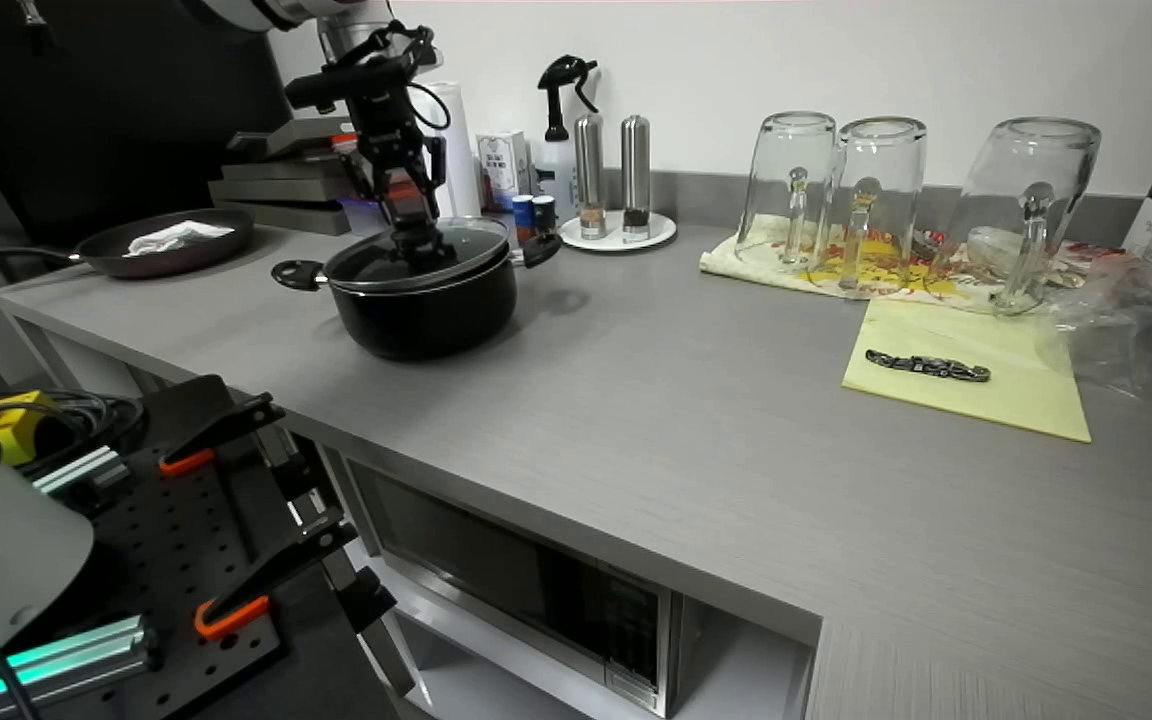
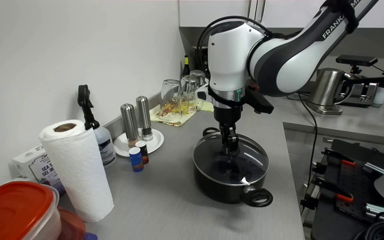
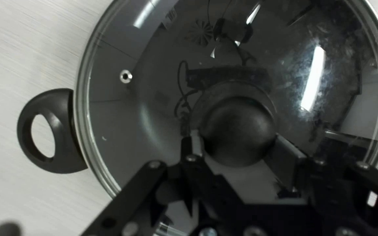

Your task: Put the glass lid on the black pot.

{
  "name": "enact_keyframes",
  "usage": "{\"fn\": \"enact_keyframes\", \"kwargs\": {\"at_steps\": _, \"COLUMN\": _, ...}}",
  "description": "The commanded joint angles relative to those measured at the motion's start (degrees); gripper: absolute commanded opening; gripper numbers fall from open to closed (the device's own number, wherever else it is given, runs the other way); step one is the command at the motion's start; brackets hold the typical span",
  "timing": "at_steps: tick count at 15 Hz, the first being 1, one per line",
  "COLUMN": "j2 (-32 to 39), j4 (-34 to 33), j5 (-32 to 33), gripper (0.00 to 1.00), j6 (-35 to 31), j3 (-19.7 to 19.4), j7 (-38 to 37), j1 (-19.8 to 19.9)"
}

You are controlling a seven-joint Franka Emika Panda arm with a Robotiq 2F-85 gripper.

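The glass lid [image 1: 473, 240] lies over the opening of the black pot [image 1: 426, 325] on the grey counter. It also shows in an exterior view [image 2: 212, 163] and fills most of the wrist view [image 3: 136, 124]. Its dark round knob [image 3: 241, 118] is between my gripper's fingers. My gripper [image 3: 236, 135] points down at the lid's centre, with a finger against each side of the knob. A pot handle [image 3: 62, 131] sticks out at the left in the wrist view. In an exterior view a dark gap shows under the lid's right edge; I cannot tell whether it sits fully on the rim.
Two small shakers [image 2: 136, 159] and a white plate [image 2: 160, 138] with two metal mills stand near the pot, by the wall. A paper towel roll [image 2: 77, 173], a frying pan [image 1: 161, 262] and upturned glass mugs [image 1: 786, 190] are farther off. The counter's front edge [image 1: 576, 530] runs close by.
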State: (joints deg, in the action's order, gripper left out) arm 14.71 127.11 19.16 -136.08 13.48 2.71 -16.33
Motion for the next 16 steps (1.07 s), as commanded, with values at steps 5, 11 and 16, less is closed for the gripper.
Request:
{"fn": "enact_keyframes", "kwargs": {"at_steps": 5, "j2": 0.8, "j4": 0.5, "j5": -4.6, "gripper": 0.24, "j6": -0.7, "j3": 0.4, "j7": 4.3, "j1": 1.2}}
{"fn": "enact_keyframes", "kwargs": {"at_steps": 11, "j2": 1.4, "j4": 0.5, "j5": -6.4, "gripper": 0.24, "j6": -0.7, "j3": 0.4, "j7": 5.8, "j1": 1.6}}
{"fn": "enact_keyframes", "kwargs": {"at_steps": 16, "j2": 1.5, "j4": 0.5, "j5": -6.3, "gripper": 0.29, "j6": -0.7, "j3": 0.2, "j7": 5.6, "j1": 1.6}}
